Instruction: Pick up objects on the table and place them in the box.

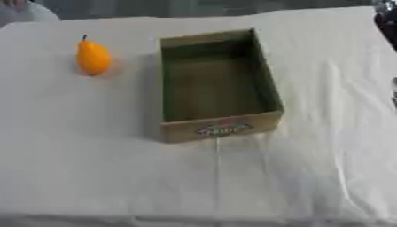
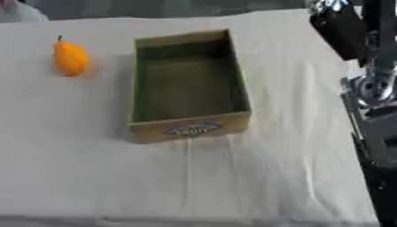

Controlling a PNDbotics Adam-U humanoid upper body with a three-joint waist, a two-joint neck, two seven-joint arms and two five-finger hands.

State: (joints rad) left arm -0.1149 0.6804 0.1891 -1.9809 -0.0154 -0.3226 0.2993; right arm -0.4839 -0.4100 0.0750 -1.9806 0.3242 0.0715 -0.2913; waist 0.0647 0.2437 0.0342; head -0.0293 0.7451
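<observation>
One orange pear-shaped fruit [image 1: 93,57] is lying left of the empty box [image 1: 221,128]; probably light, smooth, rollable, best cupped around its belly; one hand is showing at the right, holding nothing

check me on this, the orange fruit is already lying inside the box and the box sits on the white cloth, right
Not quite. The orange fruit is not inside the box; it lies on the white cloth to the box's left, apart from it. The box is empty, as the left eye view shows. The box does sit on the cloth.
</observation>
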